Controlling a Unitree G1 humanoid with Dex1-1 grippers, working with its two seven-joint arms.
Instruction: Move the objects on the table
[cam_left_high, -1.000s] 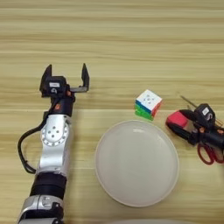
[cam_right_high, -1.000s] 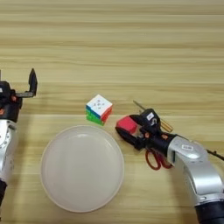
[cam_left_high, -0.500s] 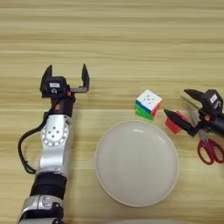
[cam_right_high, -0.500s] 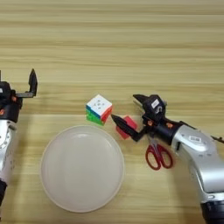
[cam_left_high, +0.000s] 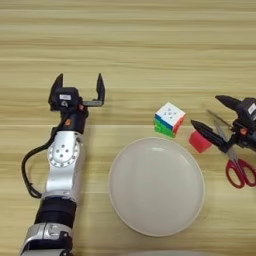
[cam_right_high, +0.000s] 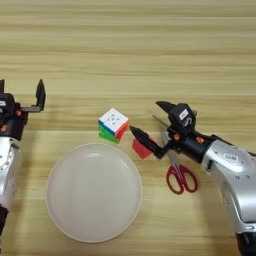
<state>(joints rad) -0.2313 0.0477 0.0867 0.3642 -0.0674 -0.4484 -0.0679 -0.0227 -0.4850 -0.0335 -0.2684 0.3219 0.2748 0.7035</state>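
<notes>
Now, with the right gripper spread wide just above the small red cube, beside the plate rim and below the puzzle cube: centre over the red cube, come straight down, and close only once both fingers flank it, steering clear of the puzzle cube and the scissors. Left gripper parked at table left, fingers likewise apart and holding nothing.

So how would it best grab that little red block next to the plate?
Probably from above, jaws closing on two opposite flat sides. The small red cube sits flat on the table. The right gripper is open just above it. The plate and puzzle cube lie close on its left, the scissors on its right.
</notes>
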